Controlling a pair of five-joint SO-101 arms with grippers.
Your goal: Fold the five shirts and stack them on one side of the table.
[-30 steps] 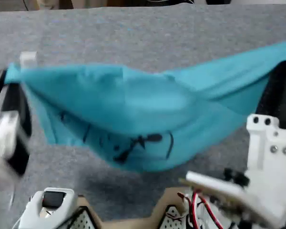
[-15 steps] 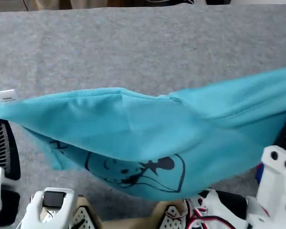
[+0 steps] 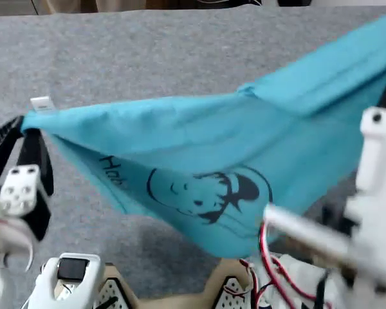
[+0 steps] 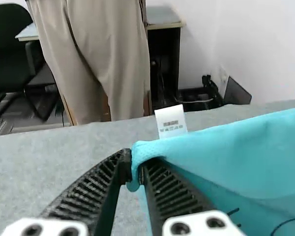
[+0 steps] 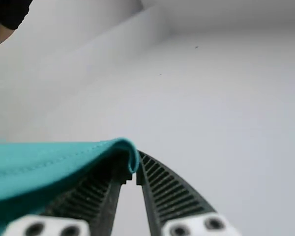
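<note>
High view: left tool (image 3: 27, 129), right tool (image 5: 132, 169) clamp shirt (image 3: 199, 148) edges taut over table (image 3: 148, 58).

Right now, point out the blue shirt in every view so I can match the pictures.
High view: blue shirt hangs stretched across the middle, over the grey table.
Left wrist view: its corner sits pinched in the left tool.
Right wrist view: its hemmed edge sits pinched in the right tool.
Shared landmark: white tag beside the left tool, high and left wrist.
</note>
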